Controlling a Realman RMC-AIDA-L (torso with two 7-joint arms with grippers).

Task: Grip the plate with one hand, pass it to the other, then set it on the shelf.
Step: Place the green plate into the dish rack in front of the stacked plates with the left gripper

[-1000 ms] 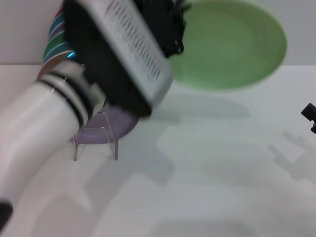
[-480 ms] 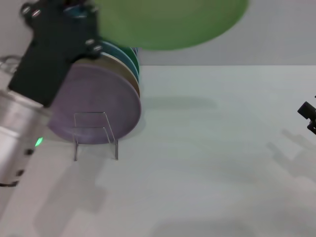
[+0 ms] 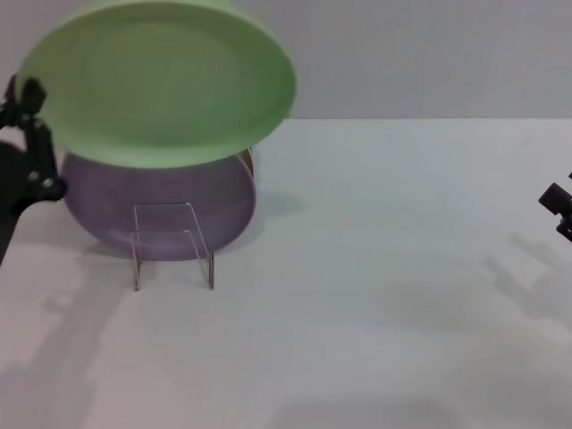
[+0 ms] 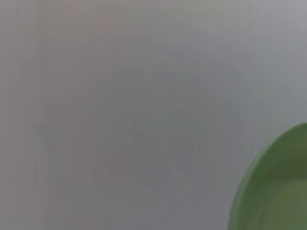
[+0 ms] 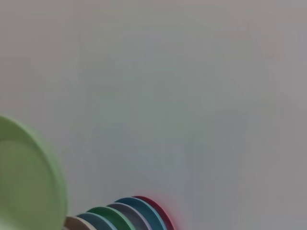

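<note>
The pale mint-green plate point(image 3: 161, 85) hangs in the air at the upper left, tilted, just above and in front of the plates in the rack. My left gripper point(image 3: 29, 103) is at the far left edge, shut on the plate's left rim. The plate's rim also shows in the left wrist view point(image 4: 278, 191) and in the right wrist view point(image 5: 24, 182). The metal wire rack point(image 3: 172, 246) stands on the table below the plate. My right gripper point(image 3: 559, 210) is at the far right edge, low over the table, with only a small black part showing.
A lilac plate point(image 3: 161, 210) stands upright in the rack, with a tan plate's edge point(image 3: 251, 165) behind it. The right wrist view shows a row of several coloured upright plates point(image 5: 124, 215). The white table point(image 3: 375, 295) stretches to the right of the rack.
The left arm has swung left and out of the middle of the view, carrying the green plate from the upper middle to above the rack. The right gripper has not moved.
</note>
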